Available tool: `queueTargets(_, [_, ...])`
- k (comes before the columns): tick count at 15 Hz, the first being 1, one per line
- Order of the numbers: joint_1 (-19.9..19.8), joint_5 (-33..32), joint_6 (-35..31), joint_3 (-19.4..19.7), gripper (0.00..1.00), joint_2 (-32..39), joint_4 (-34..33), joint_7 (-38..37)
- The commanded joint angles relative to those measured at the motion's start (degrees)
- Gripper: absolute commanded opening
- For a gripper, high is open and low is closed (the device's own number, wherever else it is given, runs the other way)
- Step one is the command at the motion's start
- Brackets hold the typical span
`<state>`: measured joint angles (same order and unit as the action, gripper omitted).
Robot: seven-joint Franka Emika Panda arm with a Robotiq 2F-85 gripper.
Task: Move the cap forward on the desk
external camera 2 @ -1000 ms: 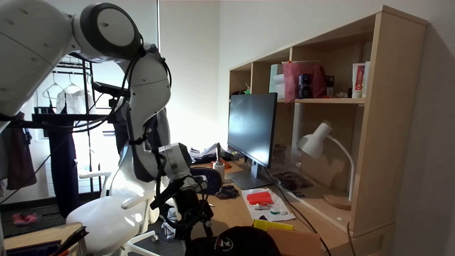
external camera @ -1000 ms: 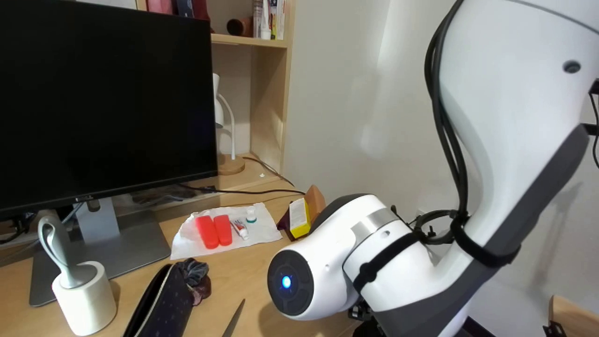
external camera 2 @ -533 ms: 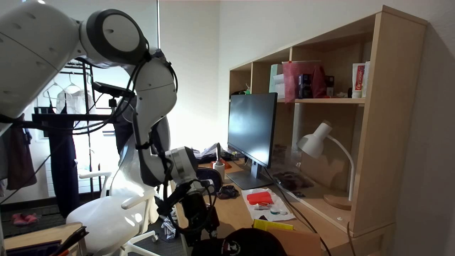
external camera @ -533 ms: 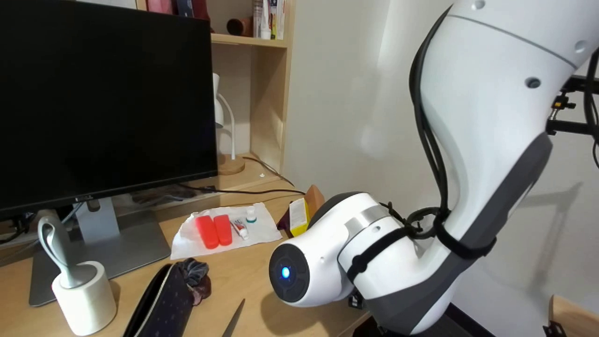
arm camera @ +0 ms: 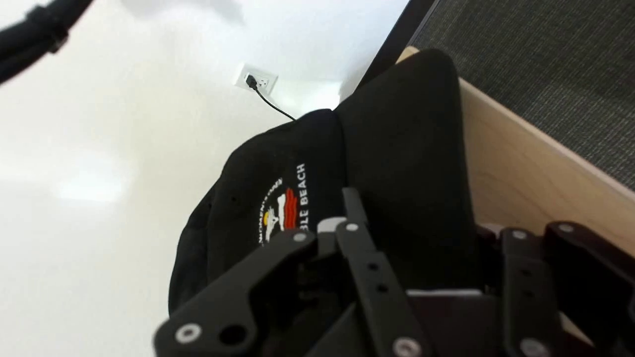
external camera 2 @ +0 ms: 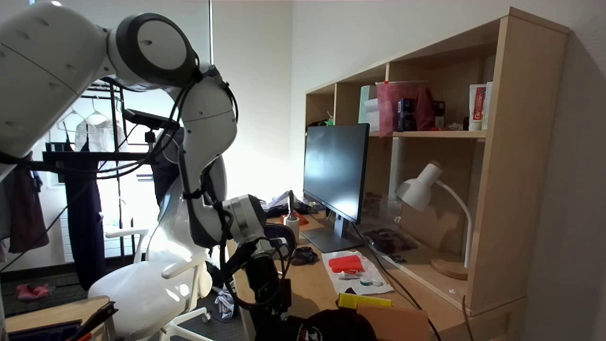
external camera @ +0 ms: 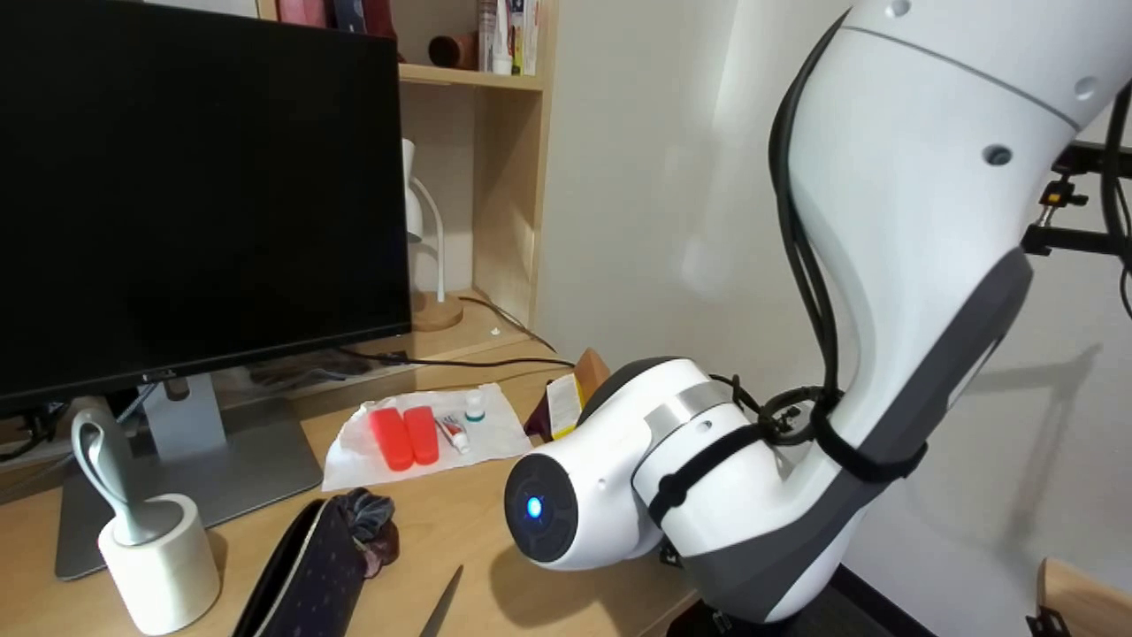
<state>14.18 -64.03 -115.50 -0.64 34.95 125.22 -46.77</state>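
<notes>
In the wrist view the black cap's brim [arm camera: 412, 163] lies across the jaws of my gripper [arm camera: 421, 218]. Its crown and red-white logo show to the left. One fingertip rests over the seam of brim and crown; the opposite tip is dark and mostly hidden at the brim's edge, so how firmly the jaws press is unclear. An exterior view shows the cap [external camera 2: 341, 324] at the bottom, partly cut off, with the black gripper [external camera 2: 274, 310] lowered beside it. The tan desk [arm camera: 526, 193] shows beyond the brim. In an exterior view the arm [external camera: 601, 504] hides the cap.
A yellow box [external camera 2: 362, 301] and an orange-brown box [external camera 2: 395, 322] stand close behind the cap. Farther along the desk lie a white sheet [external camera: 354, 469] with red cases [external camera: 393, 438], a dark pouch [external camera: 309, 566] and a monitor [external camera: 203, 203]. Carpet [arm camera: 545, 74] lies past the desk edge.
The arm and gripper have shifted over the desk toward the boxes, the cap moving along a little. In the last half second the cap's outline beside the gripper has bunched and the jaws have narrowed.
</notes>
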Motion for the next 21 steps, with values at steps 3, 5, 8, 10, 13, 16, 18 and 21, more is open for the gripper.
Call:
queueTargets(3, [-2.0, -1.7, -3.6, -1.8, 0.07, -5.6, 3.6, -5.7])
queueTargets(5, [-2.6, -1.4, -5.4, -2.2, 0.07, -9.3, 5.5, -7.6])
queueTargets(8, [-3.6, -1.5, -8.2, -2.1, 0.08, -14.8, 8.2, -10.7])
queueTargets(10, [-4.0, -2.1, -11.0, -2.2, 0.08, -18.6, 10.3, -12.4])
queueTargets(13, [-4.1, -3.1, -14.4, -2.2, 0.08, -24.0, 13.4, -14.1])
queueTargets(16, [-4.1, -4.7, -14.8, -2.5, 0.08, -29.1, 16.5, -17.5])
queueTargets(18, [-4.4, -5.2, -15.2, -2.8, 0.08, -32.8, 19.0, -19.8])
queueTargets(21, [-4.8, -6.7, -18.5, -3.1, 0.08, -38.1, 22.9, -20.9])
